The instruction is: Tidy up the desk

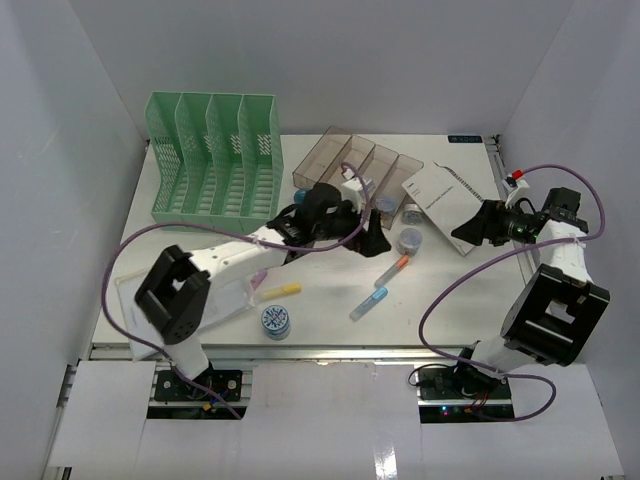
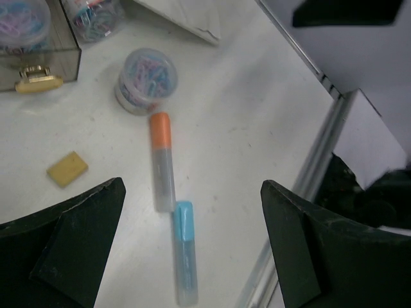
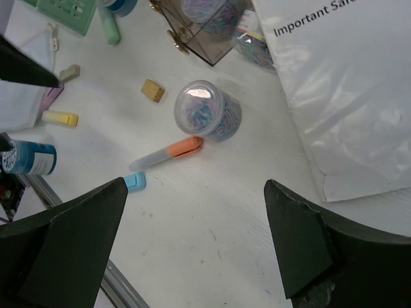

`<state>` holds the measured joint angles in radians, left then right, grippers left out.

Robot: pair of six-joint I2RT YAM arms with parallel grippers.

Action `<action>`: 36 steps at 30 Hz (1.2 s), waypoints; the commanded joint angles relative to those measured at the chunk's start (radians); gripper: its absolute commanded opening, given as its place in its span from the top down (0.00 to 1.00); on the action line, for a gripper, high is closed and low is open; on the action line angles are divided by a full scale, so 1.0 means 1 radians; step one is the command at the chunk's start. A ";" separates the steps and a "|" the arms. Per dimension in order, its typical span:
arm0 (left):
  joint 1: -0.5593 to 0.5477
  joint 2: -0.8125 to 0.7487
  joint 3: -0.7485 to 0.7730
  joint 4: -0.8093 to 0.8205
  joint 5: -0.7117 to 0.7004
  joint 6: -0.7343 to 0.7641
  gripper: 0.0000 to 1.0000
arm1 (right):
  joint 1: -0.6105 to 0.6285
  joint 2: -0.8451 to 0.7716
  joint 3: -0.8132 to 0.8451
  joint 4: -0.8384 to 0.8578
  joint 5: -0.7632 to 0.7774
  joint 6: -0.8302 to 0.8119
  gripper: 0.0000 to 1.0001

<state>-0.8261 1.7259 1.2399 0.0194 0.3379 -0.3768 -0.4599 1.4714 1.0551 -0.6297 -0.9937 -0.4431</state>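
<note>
while my left fingers [image 2: 192, 186] and right fingers [image 3: 196, 185] hang spread, empty, the orange pen [image 2: 160, 160] lies on the bench [image 2: 257, 115] below the left (nearer arm), long axis pointing in between its fingers.

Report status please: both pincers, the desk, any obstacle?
Left pincer open, empty, over orange marker and blue marker. Right pincer open, empty. Desk untidy. Clip jar close beside orange marker.

orange-capped marker [image 2: 161, 160], blue-capped marker [image 2: 184, 250], white desk [image 2: 244, 128]
</note>
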 commanded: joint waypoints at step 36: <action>-0.134 0.752 1.000 -0.513 -0.356 0.129 0.05 | -0.065 -0.075 -0.043 -0.023 -0.084 -0.103 0.06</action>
<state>-0.9531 2.4822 2.1854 -0.4869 0.0261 -0.2547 -0.5171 1.4105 1.0153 -0.6380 -1.0491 -0.5317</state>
